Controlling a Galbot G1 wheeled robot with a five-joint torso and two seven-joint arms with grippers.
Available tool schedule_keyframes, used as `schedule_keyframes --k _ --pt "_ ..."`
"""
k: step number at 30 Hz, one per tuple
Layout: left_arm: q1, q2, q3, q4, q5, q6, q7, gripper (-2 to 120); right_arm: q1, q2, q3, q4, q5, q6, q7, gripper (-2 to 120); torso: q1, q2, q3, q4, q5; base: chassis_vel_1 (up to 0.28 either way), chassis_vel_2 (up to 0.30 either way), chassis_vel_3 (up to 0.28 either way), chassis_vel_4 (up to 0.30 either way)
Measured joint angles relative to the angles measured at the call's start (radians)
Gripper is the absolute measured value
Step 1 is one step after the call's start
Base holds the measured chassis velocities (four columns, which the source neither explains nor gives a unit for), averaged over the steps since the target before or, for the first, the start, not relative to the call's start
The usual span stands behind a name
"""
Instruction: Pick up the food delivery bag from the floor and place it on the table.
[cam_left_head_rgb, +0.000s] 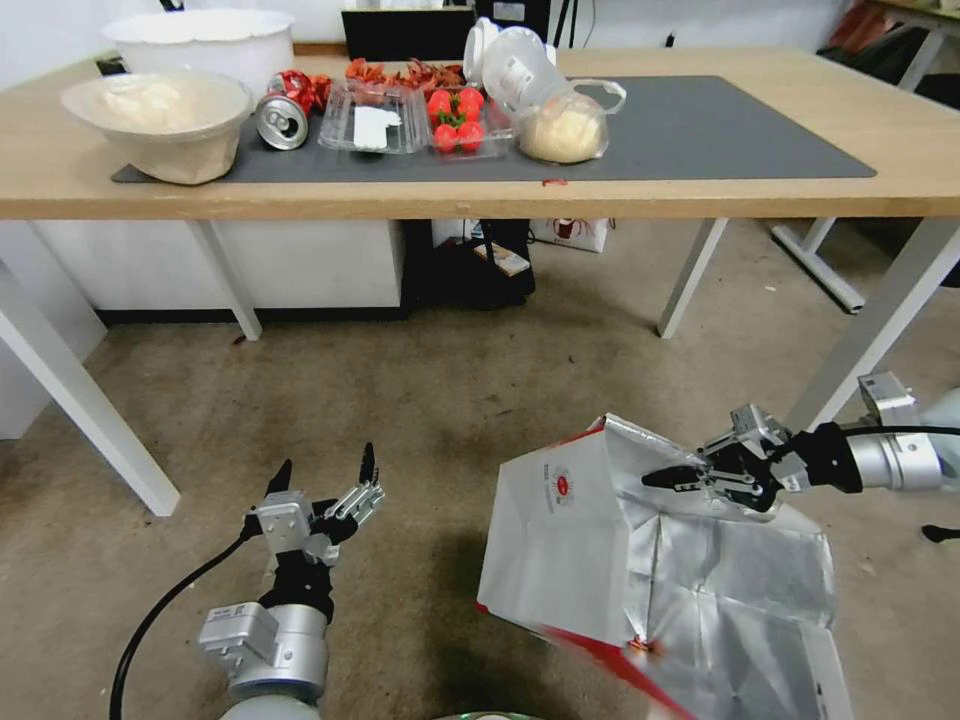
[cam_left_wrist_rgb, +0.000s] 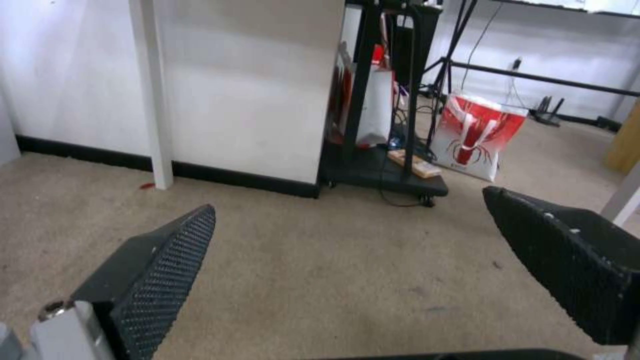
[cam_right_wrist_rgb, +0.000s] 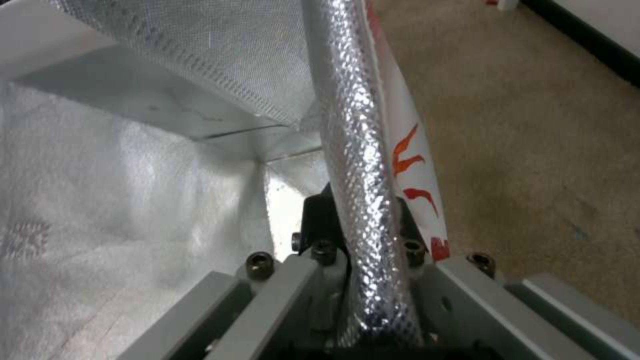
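Reaching in from our right, our right gripper (cam_left_head_rgb: 672, 478) pinches the foil rim of the food delivery bag (cam_left_head_rgb: 590, 540), tilted over the floor (cam_left_head_rgb: 420, 400); our left gripper (cam_left_head_rgb: 325, 468) hovers low, fingers spread.

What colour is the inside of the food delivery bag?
Silver foil, seen best in the right wrist view: food delivery bag.

The large white paper delivery bag (cam_left_head_rgb: 570, 540) is showing a round red logo, red trim and quilted silver foil lining, sitting over stained brownish-grey concrete floor (cam_left_head_rgb: 420, 400) below the light-wood desk (cam_left_head_rgb: 640, 195) with its dark grey mat (cam_left_head_rgb: 720, 130).
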Motion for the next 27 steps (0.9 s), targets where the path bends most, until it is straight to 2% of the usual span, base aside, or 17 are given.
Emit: schedule_keyframes --k 7,27 --pt "0.005 0.001 0.003 -0.001 -0.007 0.001 -0.008 100 -0.018 0.002 0.013 0.008 -0.001 0.002 0.003 0 0.0 0.014 0.01 -0.0001 0.0 0.0 0.0 0.0 0.0" --pt "0.009 0.014 -0.001 -0.011 -0.016 0.006 -0.012 100 -0.036 0.006 0.023 0.032 -0.003 0.004 0.006 0 0.008 0.098 0.089 0.0 -0.0001 0.0 0.0 0.0 0.0"
